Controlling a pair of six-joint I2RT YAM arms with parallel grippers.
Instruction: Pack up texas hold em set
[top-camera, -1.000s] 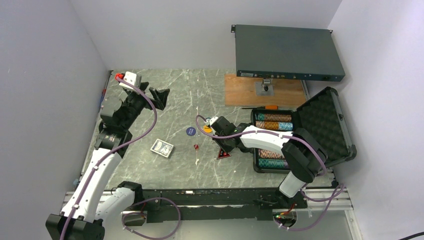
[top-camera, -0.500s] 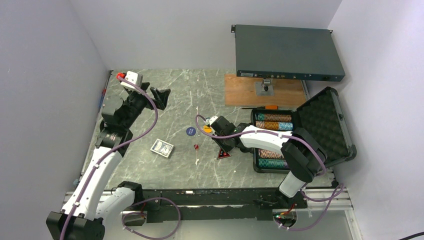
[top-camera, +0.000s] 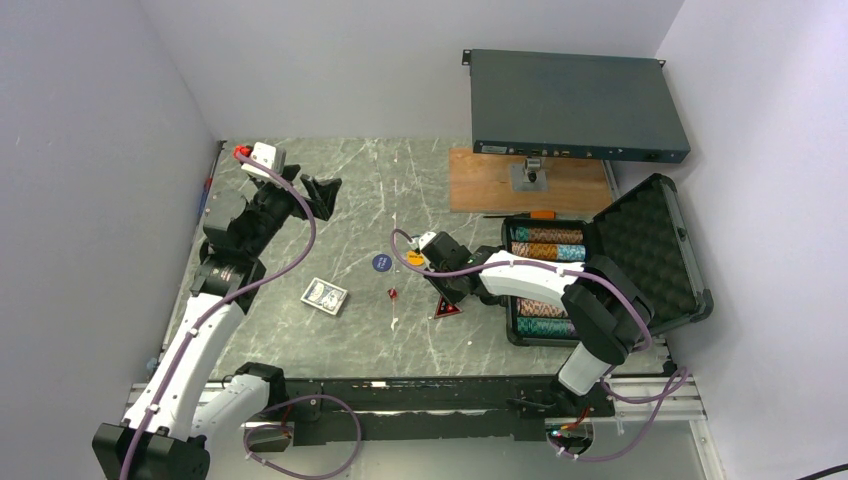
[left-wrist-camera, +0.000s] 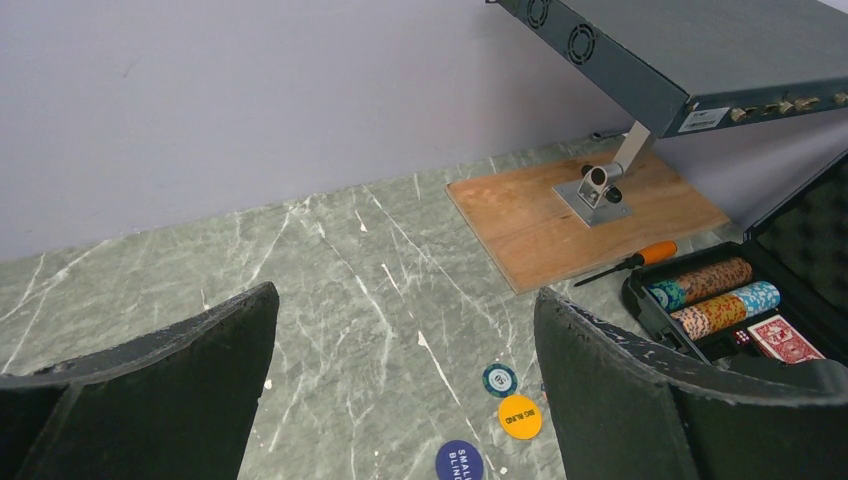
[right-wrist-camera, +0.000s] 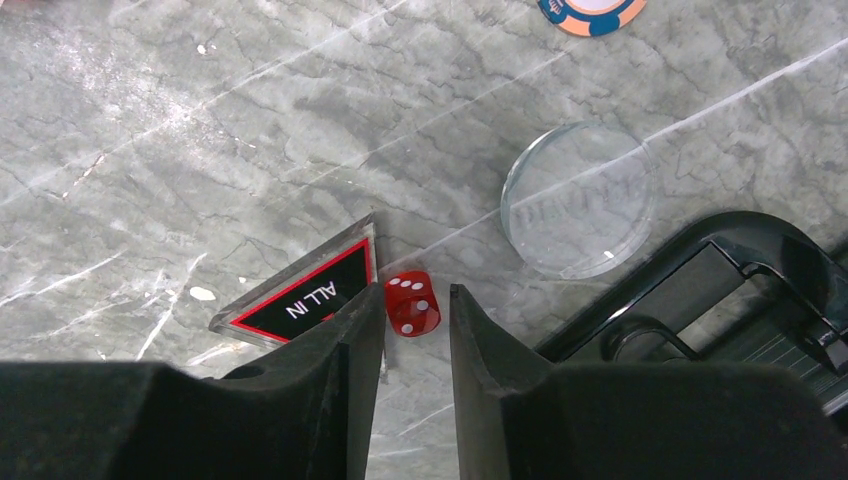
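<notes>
The open black case (top-camera: 655, 250) stands at the right with rows of striped chips (top-camera: 545, 245) in it. My right gripper (right-wrist-camera: 415, 290) is low over the table beside the case handle (right-wrist-camera: 700, 290). It is narrowly open around a small red die (right-wrist-camera: 412, 303), which touches the left finger, with a sliver of gap to the right one. The red "ALL IN" triangle (right-wrist-camera: 300, 295) lies just left of the die. A second red die (top-camera: 392, 293), a card deck (top-camera: 325, 295), and blue (left-wrist-camera: 459, 460), yellow (left-wrist-camera: 520, 416) and teal (left-wrist-camera: 499, 379) buttons lie mid-table. My left gripper (left-wrist-camera: 405, 295) hangs wide open at the far left, holding nothing.
A clear round disc (right-wrist-camera: 578, 198) and an orange-blue chip (right-wrist-camera: 590, 8) lie near the right gripper. A wooden board (left-wrist-camera: 590, 210) at the back right carries the dark rack-mount box (top-camera: 575, 105) on a stand. An orange-handled screwdriver (left-wrist-camera: 630, 263) lies behind the case.
</notes>
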